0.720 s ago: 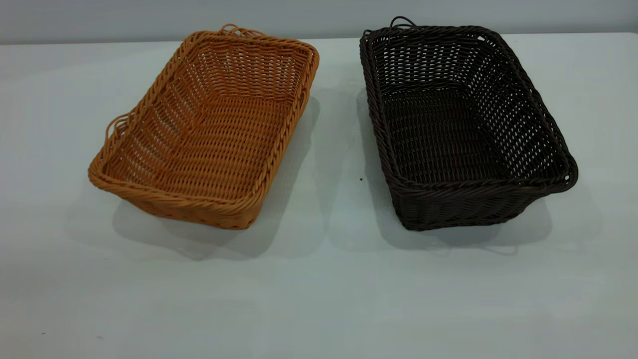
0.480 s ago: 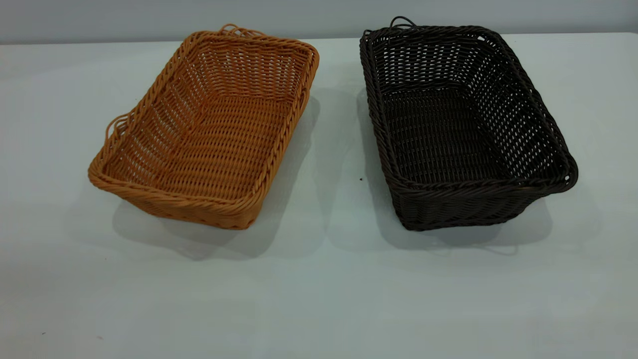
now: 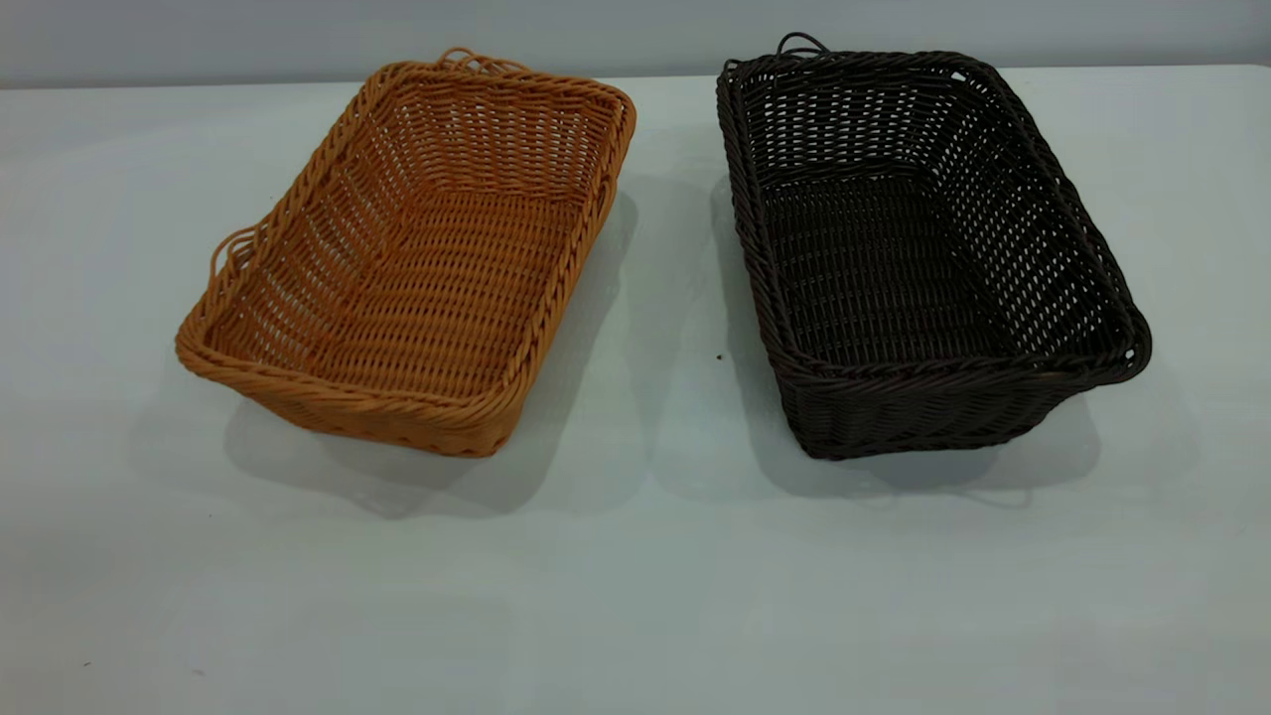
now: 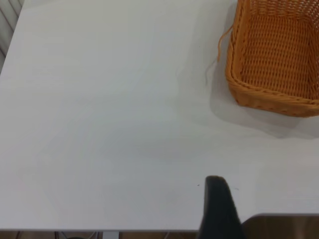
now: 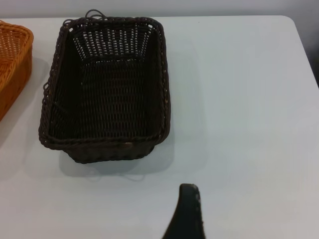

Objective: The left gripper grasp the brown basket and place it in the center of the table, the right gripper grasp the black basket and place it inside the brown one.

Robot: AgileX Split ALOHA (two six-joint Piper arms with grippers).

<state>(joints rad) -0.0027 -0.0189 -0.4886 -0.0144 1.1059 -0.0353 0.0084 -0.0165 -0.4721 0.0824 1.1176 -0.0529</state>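
The brown basket [image 3: 417,248] stands empty on the left half of the white table [image 3: 635,576], skewed a little; its corner also shows in the left wrist view [image 4: 274,55]. The black basket [image 3: 914,248] stands empty on the right half, apart from the brown one; it shows whole in the right wrist view [image 5: 107,89]. Neither arm is in the exterior view. A black part of my left gripper [image 4: 217,209] shows over the table's near edge, well short of the brown basket. A black part of my right gripper [image 5: 187,214] shows over bare table, short of the black basket.
A strip of bare table [image 3: 665,298] separates the two baskets. The table's front half is bare. The table's edge [image 4: 149,230] lies far below my left gripper. A grey wall [image 3: 635,30] runs behind the table.
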